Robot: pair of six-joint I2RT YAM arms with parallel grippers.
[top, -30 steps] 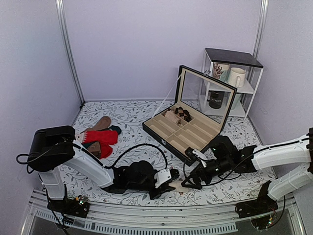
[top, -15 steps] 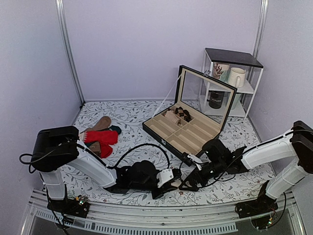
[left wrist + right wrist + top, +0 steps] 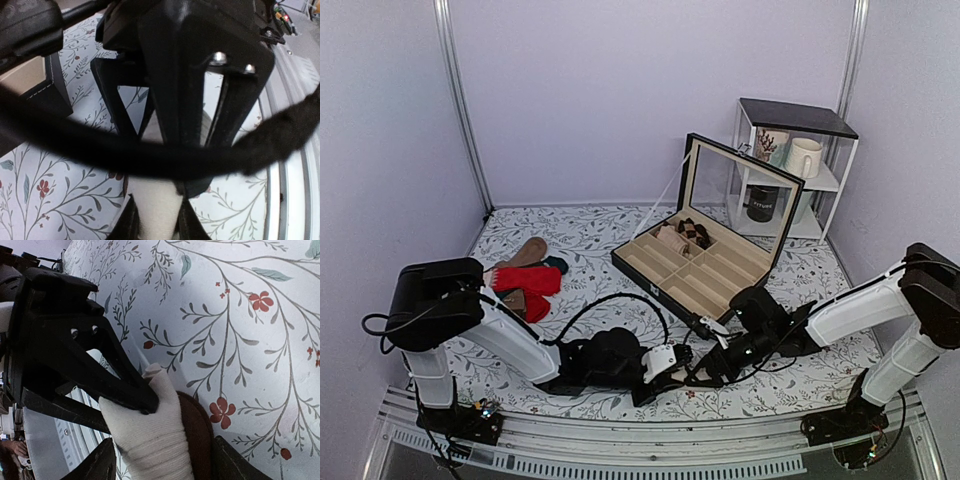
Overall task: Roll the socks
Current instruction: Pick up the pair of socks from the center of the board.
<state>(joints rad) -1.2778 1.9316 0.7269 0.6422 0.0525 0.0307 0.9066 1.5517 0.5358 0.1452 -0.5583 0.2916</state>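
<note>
The socks (image 3: 150, 440) are a cream knit bundle with a dark brown band, lying on the floral cloth near the front edge. In the top view they are almost hidden between the two grippers. My left gripper (image 3: 669, 365) is shut on the cream part (image 3: 152, 207), which sits tight between its two fingers. In the right wrist view one of its black fingers (image 3: 117, 382) presses on the cream top. My right gripper (image 3: 706, 372) faces it from the right. Its jaws (image 3: 165, 440) close on both sides of the bundle, at the brown band.
Red socks (image 3: 525, 280) and tan and teal socks (image 3: 527, 254) lie at the left. An open black compartment box (image 3: 705, 265) stands just behind the grippers. A white shelf with mugs (image 3: 795, 170) is at the back right. The table's front rail (image 3: 650, 440) is close below.
My right gripper has moved down beside the left gripper and begun to close. The cream bit of sock that showed between them is now partly covered. The left gripper has hardly moved.
</note>
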